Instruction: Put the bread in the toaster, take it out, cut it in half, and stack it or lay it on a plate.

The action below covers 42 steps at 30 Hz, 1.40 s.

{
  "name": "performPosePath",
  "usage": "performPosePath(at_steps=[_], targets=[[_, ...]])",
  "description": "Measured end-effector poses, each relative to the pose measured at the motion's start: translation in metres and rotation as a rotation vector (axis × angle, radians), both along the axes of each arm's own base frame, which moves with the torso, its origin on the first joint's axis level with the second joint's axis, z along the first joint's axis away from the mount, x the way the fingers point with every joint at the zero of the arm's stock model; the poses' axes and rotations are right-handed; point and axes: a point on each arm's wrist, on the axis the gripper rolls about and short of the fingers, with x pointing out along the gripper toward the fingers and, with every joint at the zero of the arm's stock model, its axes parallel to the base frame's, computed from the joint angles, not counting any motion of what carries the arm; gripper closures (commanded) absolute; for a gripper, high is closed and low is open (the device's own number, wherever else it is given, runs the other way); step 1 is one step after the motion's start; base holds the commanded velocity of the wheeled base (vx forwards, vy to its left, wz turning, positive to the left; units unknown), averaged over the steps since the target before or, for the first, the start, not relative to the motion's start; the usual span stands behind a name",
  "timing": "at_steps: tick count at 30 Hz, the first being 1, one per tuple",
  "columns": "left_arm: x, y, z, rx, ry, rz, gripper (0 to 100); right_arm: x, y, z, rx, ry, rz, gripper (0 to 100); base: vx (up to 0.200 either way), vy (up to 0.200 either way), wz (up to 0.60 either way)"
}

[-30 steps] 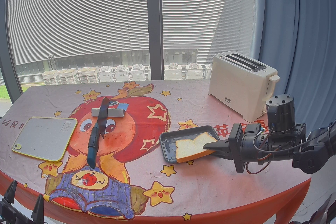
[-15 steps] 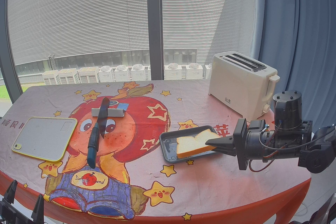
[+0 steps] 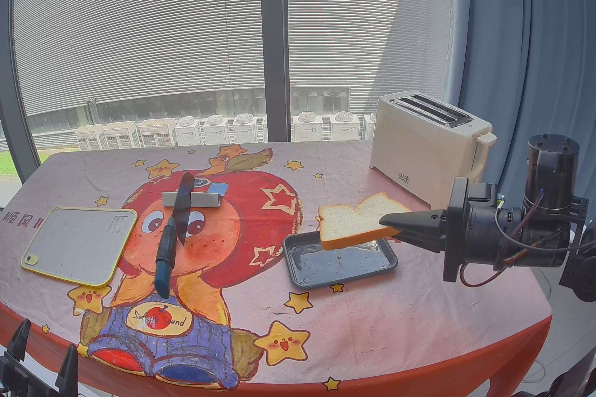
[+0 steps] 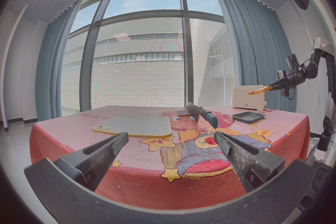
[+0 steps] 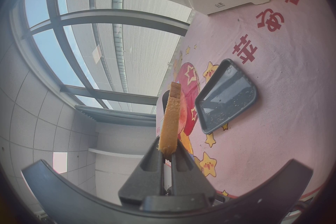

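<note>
Right gripper (image 3: 388, 221): pinching bread (image 3: 351, 223) by one edge | bread: airborne above tray (image 3: 335, 263), apparently clear of it, near toaster (image 3: 422, 150) | left gripper (image 4: 171, 137): spread wide, low at table (image 3: 385, 317) near edge

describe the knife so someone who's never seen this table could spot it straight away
On the table with the pink cartoon cloth, look between the yellow-rimmed cutting board and the dark tray. The knife lies there over the apple-face drawing, its blade across a small grey block. It is the only long, thin thing, with a dark blade and blue handle.
</note>
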Motion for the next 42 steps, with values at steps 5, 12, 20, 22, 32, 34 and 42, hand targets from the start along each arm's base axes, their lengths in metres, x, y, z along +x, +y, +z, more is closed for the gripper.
performPosePath(at_steps=[5, 12, 20, 22, 32, 34, 42], targets=[[0.0, 0.0, 0.0, 0.0, 0.0, 0.0, 0, -0.008, -0.001, 0.004, 0.009, -0.012, 0.018, 100, 0.0, 0.0, 0.0], [0.0, 0.0, 0.0, 0.0, 0.0, -0.001, 0, -0.012, -0.003, 0.004, 0.01, -0.013, 0.024, 100, 0.0, 0.0, 0.0], [0.0, 0.0, 0.0, 0.0, 0.0, 0.0, 0, -0.019, -0.007, 0.003, 0.013, -0.011, 0.029, 100, 0.0, 0.0, 0.0], [0.0, 0.0, 0.0, 0.0, 0.0, 0.0, 0, -0.02, -0.008, 0.003, 0.012, -0.012, 0.03, 100, 0.0, 0.0, 0.0], [0.0, 0.0, 0.0, 0.0, 0.0, -0.001, 0, -0.026, -0.003, 0.003, 0.012, -0.014, 0.063, 100, 0.0, 0.0, 0.0], [0.0, 0.0, 0.0, 0.0, 0.0, -0.001, 0, -0.029, 0.0, 0.004, 0.015, -0.019, 0.077, 100, 0.0, 0.0, 0.0], [0.0, 0.0, 0.0, 0.0, 0.0, 0.0, 0, -0.044, 0.005, 0.013, 0.039, -0.046, 0.132, 100, 0.0, 0.0, 0.0]])
